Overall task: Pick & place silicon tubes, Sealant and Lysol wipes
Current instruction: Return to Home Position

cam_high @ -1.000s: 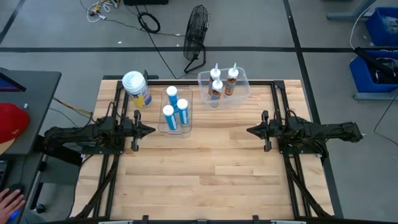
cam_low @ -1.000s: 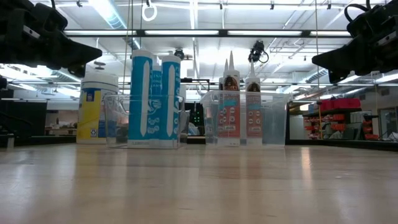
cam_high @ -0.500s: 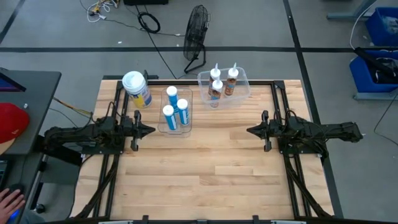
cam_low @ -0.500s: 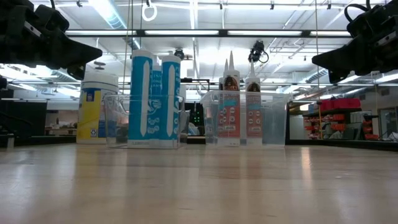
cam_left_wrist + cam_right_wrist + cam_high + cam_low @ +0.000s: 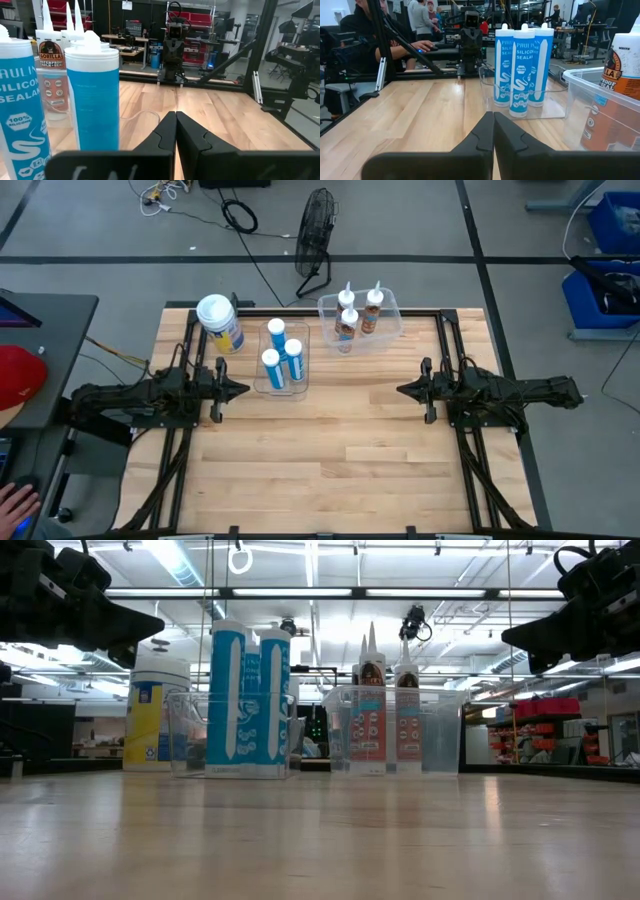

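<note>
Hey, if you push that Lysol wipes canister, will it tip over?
The Lysol wipes canister stands upright, tall for its width, so a high push could tip it. Knocked over, its round body would likely roll.

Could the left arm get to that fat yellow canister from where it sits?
Probably yes: the Lysol wipes stand in the open beside the clear bin, near the left gripper, which is shut, with nothing between.

My wooden table (image 5: pixel 340 450) carries three things along its far side. The Lysol wipes (image 5: pixel 220 323) stand upright at the far left. A narrow clear bin (image 5: pixel 282 390) is just beside them, and a wider clear bin (image 5: pixel 392 320) sits further right.
</note>
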